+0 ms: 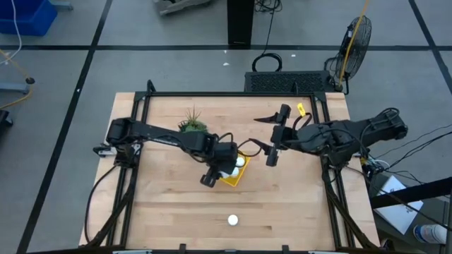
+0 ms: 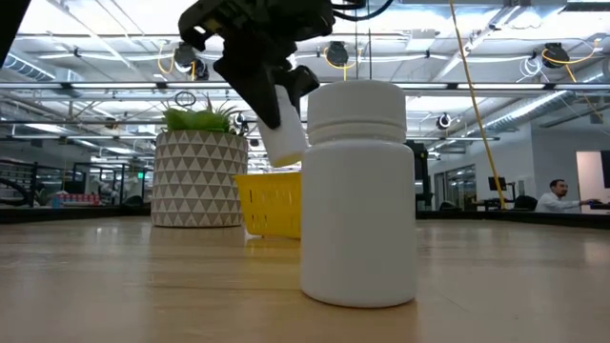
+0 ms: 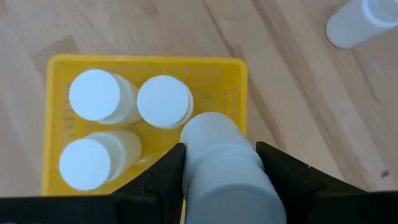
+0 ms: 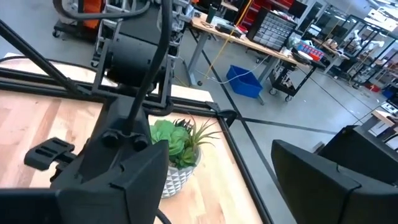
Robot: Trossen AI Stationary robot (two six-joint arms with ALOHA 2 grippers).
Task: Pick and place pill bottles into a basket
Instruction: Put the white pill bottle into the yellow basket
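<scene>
No legible text or labels anywhere.

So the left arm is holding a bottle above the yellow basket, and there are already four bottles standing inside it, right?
Not quite: the left tool does hold a pill bottle above the yellow basket, but only three bottles stand inside it, not four. The left wrist view shows their three white caps. A fifth bottle waits on the table.

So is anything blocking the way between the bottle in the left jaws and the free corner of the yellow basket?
Nothing visible blocks it. The left gripper holds the bottle above the basket; three bottles fill the other corners.
</scene>
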